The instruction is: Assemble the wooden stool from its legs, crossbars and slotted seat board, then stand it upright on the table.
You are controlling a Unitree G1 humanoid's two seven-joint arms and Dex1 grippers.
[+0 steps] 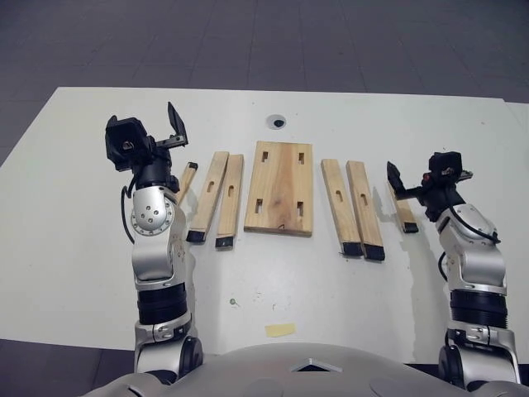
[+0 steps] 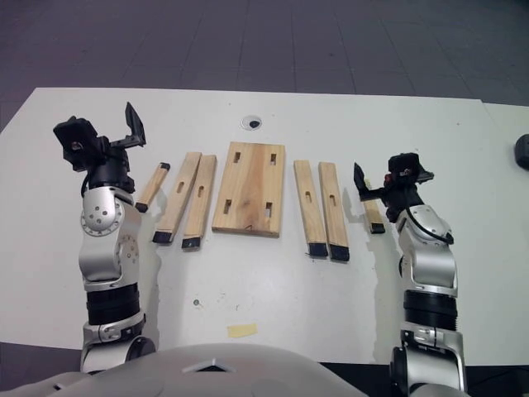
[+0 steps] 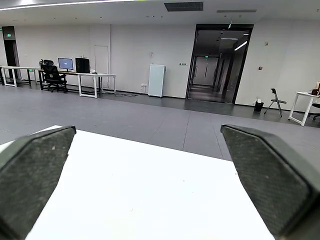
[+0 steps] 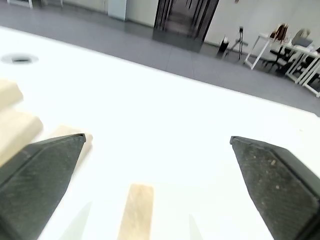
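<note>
Evidently unstarted | left gripper (image 3: 150, 182) and right gripper (image 4: 157, 172) spread wide, empty | board (image 1: 281, 188), legs (image 1: 207, 197) flat: stiff, light wood, probably | pinch legs across narrow edges, mid-length

Seat board (image 1: 281, 188) flat on table (image 1: 74, 240), legs (image 1: 205, 208) either side

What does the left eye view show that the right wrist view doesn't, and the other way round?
Extra in the left eye view: the left gripper, the left pair of legs, the left crossbar and a yellow slip. Extra in the right wrist view: a doorway and desks with chairs behind. Both: the white table, its cable hole, the right crossbar and the open right gripper by it.
</note>
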